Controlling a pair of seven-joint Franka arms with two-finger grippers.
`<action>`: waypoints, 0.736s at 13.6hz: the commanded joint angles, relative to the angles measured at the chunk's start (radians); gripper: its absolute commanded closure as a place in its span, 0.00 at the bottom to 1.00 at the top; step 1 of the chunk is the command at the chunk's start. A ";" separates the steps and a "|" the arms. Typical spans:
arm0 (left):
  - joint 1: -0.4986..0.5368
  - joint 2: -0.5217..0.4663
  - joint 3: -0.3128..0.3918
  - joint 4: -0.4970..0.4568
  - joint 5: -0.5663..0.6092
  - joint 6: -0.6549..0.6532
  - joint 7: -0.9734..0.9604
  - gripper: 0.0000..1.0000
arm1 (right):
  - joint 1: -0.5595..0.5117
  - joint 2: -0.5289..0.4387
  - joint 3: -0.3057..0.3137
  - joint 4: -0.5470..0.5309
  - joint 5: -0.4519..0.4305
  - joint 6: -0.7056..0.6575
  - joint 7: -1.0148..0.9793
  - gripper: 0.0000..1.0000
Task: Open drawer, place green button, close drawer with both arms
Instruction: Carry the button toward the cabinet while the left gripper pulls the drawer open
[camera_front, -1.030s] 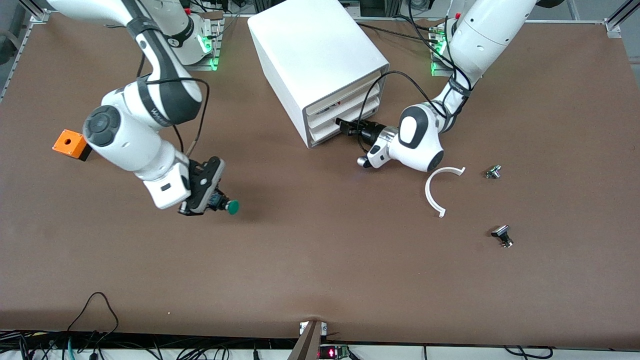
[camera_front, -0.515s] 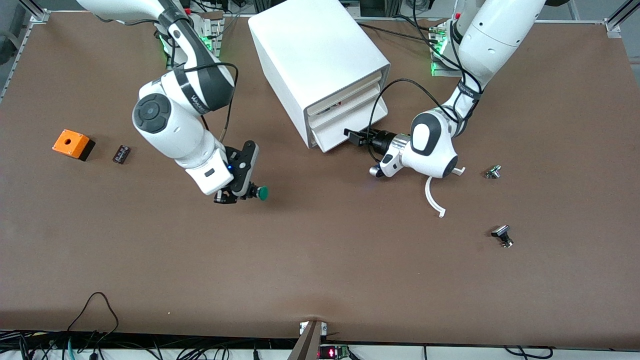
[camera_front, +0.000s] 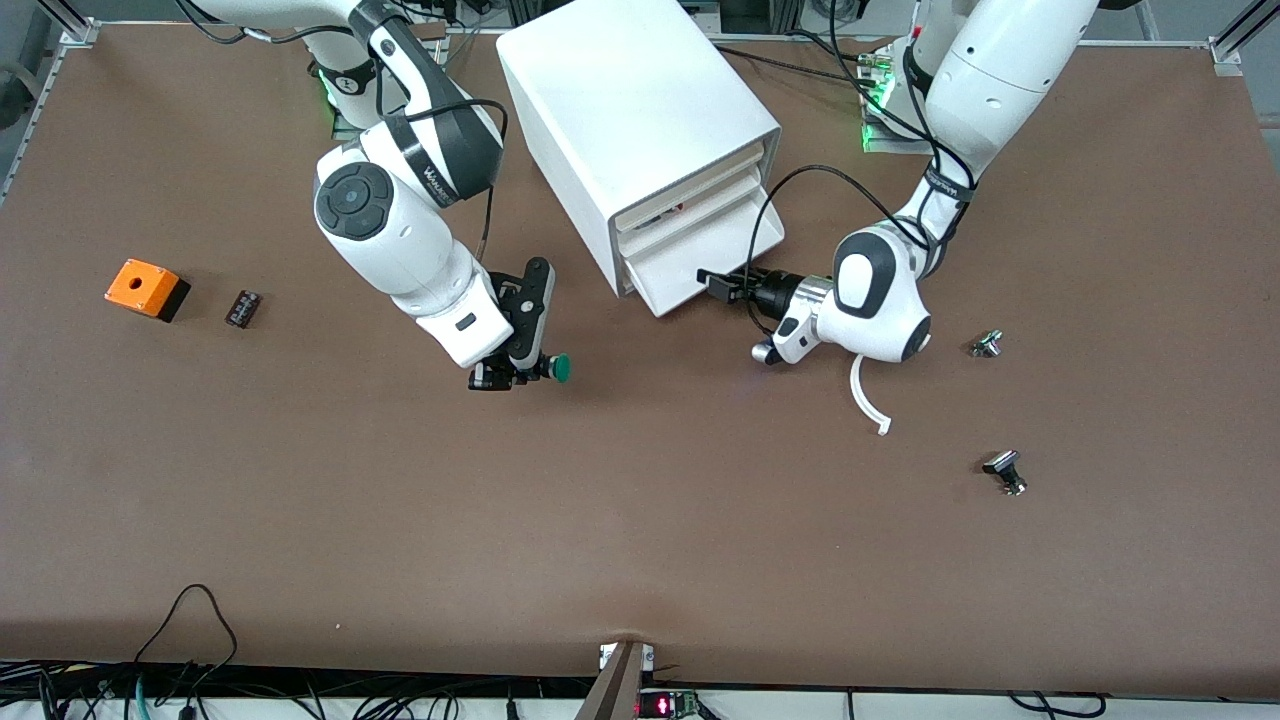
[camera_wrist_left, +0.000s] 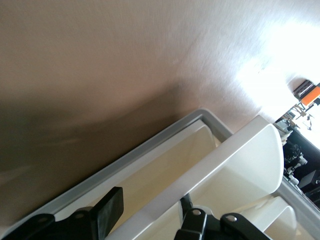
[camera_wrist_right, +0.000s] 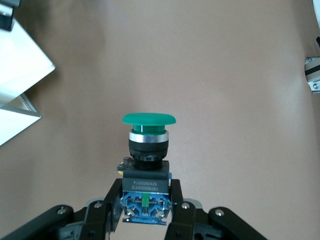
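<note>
— Where are your hands, and what do they have?

— My right hand (camera_front: 512, 376) is up over the bare brown table (camera_front: 640, 540), toward the right arm's end from the white cabinet (camera_front: 640, 120). Its fingers (camera_wrist_right: 107, 212) are clamped tight on the black-and-blue body of the button (camera_wrist_right: 148, 150), whose green cap points away from my palm.

— And the left?

— My left hand (camera_front: 722, 284) is low at the front of the cabinet, at the front edge of the drawer (camera_front: 700, 262), the lowest one. The drawer is pulled partway out, with its pale inside showing. In my left wrist view one finger (camera_wrist_left: 109, 214) sits on each side of the drawer's front lip, the hand about half open.

— Anything else around?

— An orange box (camera_front: 146, 288) and a small dark part (camera_front: 243, 307) lie toward the right arm's end. A curved white strip (camera_front: 866, 397) lies just beside my left wrist, and two small black-and-silver parts (camera_front: 987, 343) (camera_front: 1005, 470) lie toward the left arm's end.
</note>
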 joint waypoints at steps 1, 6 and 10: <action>0.003 0.003 0.052 0.033 0.050 0.025 -0.038 0.48 | 0.018 0.014 -0.012 0.025 -0.019 -0.010 0.005 0.84; 0.009 0.007 0.075 0.053 0.053 0.032 -0.037 0.47 | 0.053 0.024 -0.012 0.033 -0.027 -0.006 0.007 0.84; 0.012 0.015 0.091 0.076 0.053 0.033 -0.034 0.42 | 0.104 0.034 -0.012 0.054 -0.082 -0.006 0.008 0.84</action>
